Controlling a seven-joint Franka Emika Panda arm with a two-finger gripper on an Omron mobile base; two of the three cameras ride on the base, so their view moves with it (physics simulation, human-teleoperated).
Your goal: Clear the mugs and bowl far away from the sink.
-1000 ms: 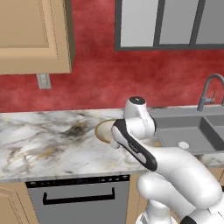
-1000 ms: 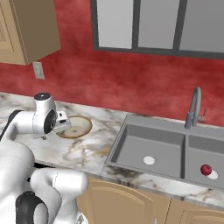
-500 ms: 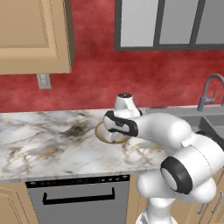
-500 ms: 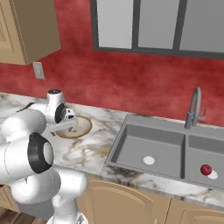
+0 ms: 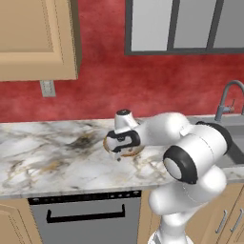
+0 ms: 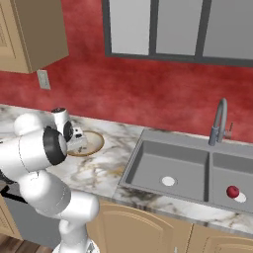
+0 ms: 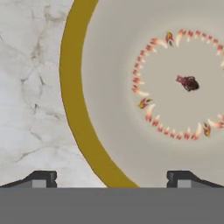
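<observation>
The bowl (image 7: pixel 131 87) is wide and shallow, with a tan rim and a cream inside that bears a ring of red marks. It rests on the marble counter (image 5: pixel 47 162), left of the sink (image 6: pixel 168 163). My gripper (image 7: pixel 111 179) hangs open just above the bowl's near-left rim, one fingertip over the counter and the other over the bowl's inside. From the left base view my gripper (image 5: pixel 120 151) covers most of the bowl (image 5: pixel 135 151). The right base view has the gripper (image 6: pixel 78 147) at the left edge of the bowl (image 6: pixel 93 142). The mugs are out of view.
The curved grey tap (image 6: pixel 217 123) stands behind the two-basin sink, and a small red thing (image 6: pixel 232 191) lies in the right basin. A dishwasher (image 5: pixel 86 221) sits under the counter. A wall cabinet (image 5: pixel 33 38) hangs at upper left, above a socket (image 5: pixel 47 88).
The arm has swung out over the counter and brought the hand down over the bowl. The jaws have stayed open. The bowl has not moved.
</observation>
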